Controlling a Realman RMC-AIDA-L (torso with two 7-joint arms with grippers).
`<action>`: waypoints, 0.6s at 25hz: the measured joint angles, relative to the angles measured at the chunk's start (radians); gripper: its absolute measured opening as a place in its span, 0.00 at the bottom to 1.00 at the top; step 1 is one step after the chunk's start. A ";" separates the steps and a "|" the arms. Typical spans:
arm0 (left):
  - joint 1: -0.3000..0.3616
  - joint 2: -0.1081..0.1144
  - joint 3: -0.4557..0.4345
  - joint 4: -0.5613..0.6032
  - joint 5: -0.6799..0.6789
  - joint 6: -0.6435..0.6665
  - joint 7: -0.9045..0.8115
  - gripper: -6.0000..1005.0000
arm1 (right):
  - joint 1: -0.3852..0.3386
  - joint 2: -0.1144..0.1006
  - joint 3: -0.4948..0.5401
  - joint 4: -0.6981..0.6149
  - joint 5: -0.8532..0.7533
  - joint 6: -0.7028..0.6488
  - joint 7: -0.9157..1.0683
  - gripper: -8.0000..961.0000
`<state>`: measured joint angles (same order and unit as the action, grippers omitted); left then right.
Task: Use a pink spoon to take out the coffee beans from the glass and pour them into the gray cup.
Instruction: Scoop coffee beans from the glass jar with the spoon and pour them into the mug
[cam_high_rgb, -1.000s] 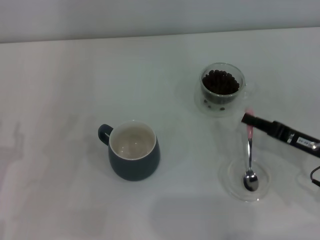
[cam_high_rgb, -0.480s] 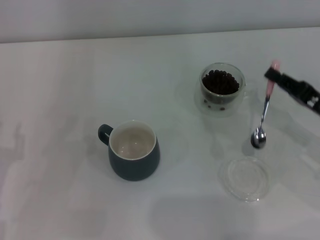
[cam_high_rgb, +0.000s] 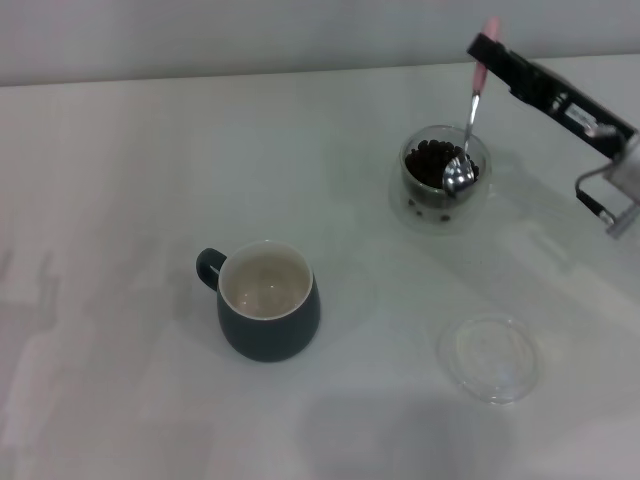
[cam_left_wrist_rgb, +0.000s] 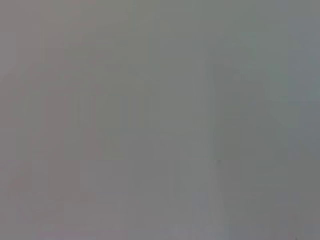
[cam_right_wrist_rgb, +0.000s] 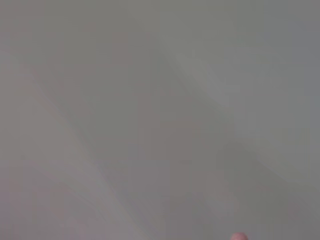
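Observation:
In the head view my right gripper (cam_high_rgb: 486, 48) is shut on the pink handle end of the pink spoon (cam_high_rgb: 468, 125), which hangs down from it. The spoon's metal bowl is over the coffee beans (cam_high_rgb: 436, 163) at the mouth of the glass (cam_high_rgb: 444, 178), at the right rim. The gray cup (cam_high_rgb: 266, 300) stands at the front left of the glass, its cream inside bare, handle to the left. The pink handle tip (cam_right_wrist_rgb: 239, 236) just shows in the right wrist view. My left gripper is out of view.
A flat shallow clear round dish (cam_high_rgb: 490, 358) lies on the white table (cam_high_rgb: 120, 200) in front of the glass. The table's far edge meets a pale wall. The left wrist view shows only plain grey surface.
My right gripper lifted the spoon out of the clear dish, carried it back and to the left, and now holds its bowl over the beans in the glass.

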<state>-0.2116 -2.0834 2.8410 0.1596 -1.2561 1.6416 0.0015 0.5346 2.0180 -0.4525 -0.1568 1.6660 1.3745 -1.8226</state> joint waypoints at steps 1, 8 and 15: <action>0.000 0.000 0.000 0.000 0.001 0.000 0.000 0.45 | 0.016 0.001 0.000 0.000 0.004 -0.011 -0.020 0.16; -0.007 0.000 0.000 0.001 0.039 -0.002 -0.009 0.45 | 0.063 -0.002 0.000 -0.010 0.062 -0.095 -0.199 0.16; 0.001 0.003 0.000 -0.004 0.040 -0.002 -0.013 0.45 | 0.086 0.004 0.000 0.005 0.099 -0.180 -0.349 0.17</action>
<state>-0.2110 -2.0800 2.8409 0.1555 -1.2161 1.6392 -0.0114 0.6209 2.0220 -0.4526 -0.1516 1.7647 1.1948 -2.1716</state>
